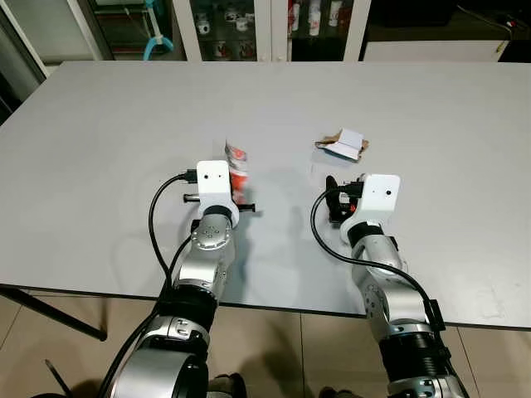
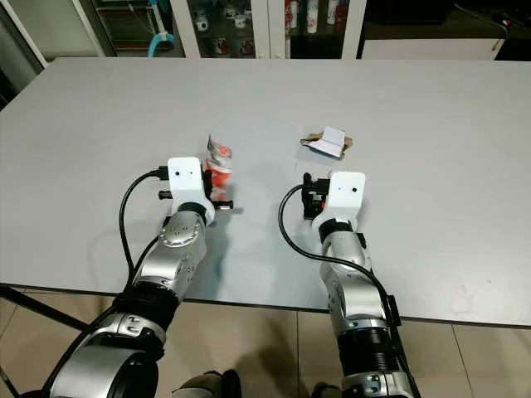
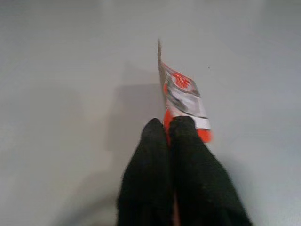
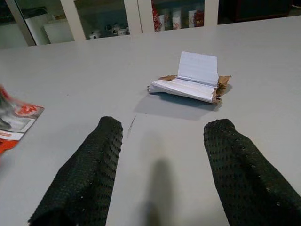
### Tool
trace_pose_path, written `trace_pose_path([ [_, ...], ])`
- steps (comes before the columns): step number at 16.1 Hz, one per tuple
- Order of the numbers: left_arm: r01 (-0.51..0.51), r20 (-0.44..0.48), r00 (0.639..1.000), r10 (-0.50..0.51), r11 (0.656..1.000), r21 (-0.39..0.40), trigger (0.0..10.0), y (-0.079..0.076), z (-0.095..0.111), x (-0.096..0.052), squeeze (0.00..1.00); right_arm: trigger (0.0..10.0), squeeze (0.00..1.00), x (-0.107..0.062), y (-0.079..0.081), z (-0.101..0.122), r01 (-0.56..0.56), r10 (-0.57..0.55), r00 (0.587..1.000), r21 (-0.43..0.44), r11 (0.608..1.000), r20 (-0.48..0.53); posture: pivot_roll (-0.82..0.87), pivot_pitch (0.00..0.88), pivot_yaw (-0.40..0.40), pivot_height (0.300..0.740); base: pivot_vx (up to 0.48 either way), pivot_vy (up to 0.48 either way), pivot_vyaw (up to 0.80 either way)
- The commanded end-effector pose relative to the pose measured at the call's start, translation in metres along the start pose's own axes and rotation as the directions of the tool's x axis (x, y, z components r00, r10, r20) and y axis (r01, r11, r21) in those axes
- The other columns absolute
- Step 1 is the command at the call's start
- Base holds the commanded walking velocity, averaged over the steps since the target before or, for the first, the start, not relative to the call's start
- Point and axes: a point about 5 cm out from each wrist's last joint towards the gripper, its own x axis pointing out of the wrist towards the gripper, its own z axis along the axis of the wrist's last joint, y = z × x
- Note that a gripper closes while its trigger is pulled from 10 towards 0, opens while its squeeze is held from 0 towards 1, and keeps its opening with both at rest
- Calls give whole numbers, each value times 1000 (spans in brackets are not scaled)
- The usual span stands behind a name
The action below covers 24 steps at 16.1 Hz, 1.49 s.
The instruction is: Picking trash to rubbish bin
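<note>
Left gripper [image 3: 168,127] jaws pinch red wrapper [image 3: 184,99] edge

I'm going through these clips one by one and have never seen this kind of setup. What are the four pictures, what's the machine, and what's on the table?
This is a humanoid robot with two silver arms, each ending in two long black fingers. The two wide pictures come from its head camera, looking down at a grey table. The other two come from cameras on its wrists, looking along the fingers. The left gripper is pinched shut on a red and white wrapper, which stands up above the table. The right gripper is open, its fingers apart, pointing at a folded white and brown paper scrap lying just ahead, not yet touched. Glass-door cabinets stand behind the table.
</note>
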Motion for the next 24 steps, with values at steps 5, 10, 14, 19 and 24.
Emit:
trace_pose_path([
  [5, -6, 2, 1000, 6, 1000, 12, 10000, 0, 2, -1, 0, 10000, 0, 2, 1, 2, 1, -1, 1000, 0, 1000, 5, -10, 106, 79, 740, 0, 0, 0],
  [10, -8, -4, 1000, 8, 1000, 4, 10000, 0, 3, -1, 0, 10000, 0, 2, 0, 2, 2, -2, 1000, 0, 1000, 7, -10, 107, 79, 740, 0, 0, 0],
  [14, 19, 7, 1000, -19, 1000, -12, 10000, -1, 3, -2, 1000, 10000, 0, 2, 0, 2, 1, -1, 1000, 0, 1000, 4, -8, 108, 78, 740, 0, 0, 0],
  [19, 47, 19, 999, -46, 998, -29, 10000, -4, 5, -2, 1000, 10000, 0, 3, 0, 3, 1, -1, 1000, 0, 1000, 7, -10, 107, 78, 740, 0, 0, 0],
  [24, 79, 35, 996, -76, 993, -86, 10000, -6, 9, 0, 1000, 10000, 0, 3, 0, 3, 2, -2, 1000, -1, 1000, 9, -11, 107, 78, 740, 0, 0, 0],
])
